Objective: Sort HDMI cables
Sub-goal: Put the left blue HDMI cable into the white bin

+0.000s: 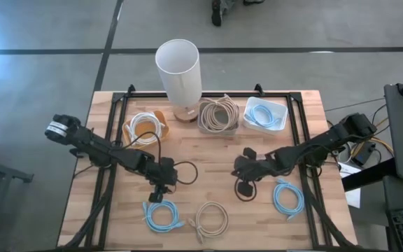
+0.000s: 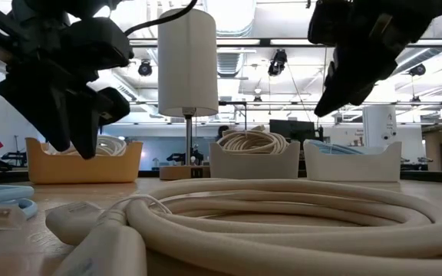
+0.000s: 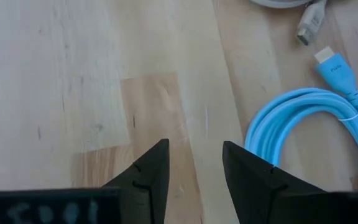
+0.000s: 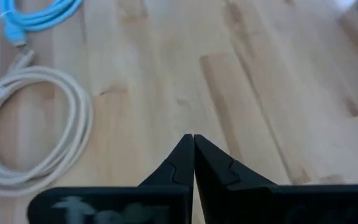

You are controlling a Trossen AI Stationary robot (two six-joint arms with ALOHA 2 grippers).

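Three coiled cables lie flat on the wooden table: a light blue coil [image 1: 161, 215] [image 3: 316, 137] at the near left, a beige coil [image 1: 212, 218] [image 2: 282, 218] [image 4: 30, 124] at the near middle, and another light blue coil [image 1: 287, 197] at the near right. My left gripper [image 1: 161, 190] [image 3: 194, 162] hovers open just above the table, beside and on the far side of the near-left blue coil. My right gripper [image 1: 243, 171] [image 4: 193, 146] hangs shut over bare wood between the beige coil and the right blue coil. More coils fill the far trays.
Along the far edge stand an orange tray [image 1: 147, 128] with a white coil, a grey tray [image 1: 219, 115] with beige coils, and a white tray [image 1: 265, 114] with a light blue coil. A tall white cylinder [image 1: 178, 70] rises between the orange and grey trays. Bare wood lies mid-table.
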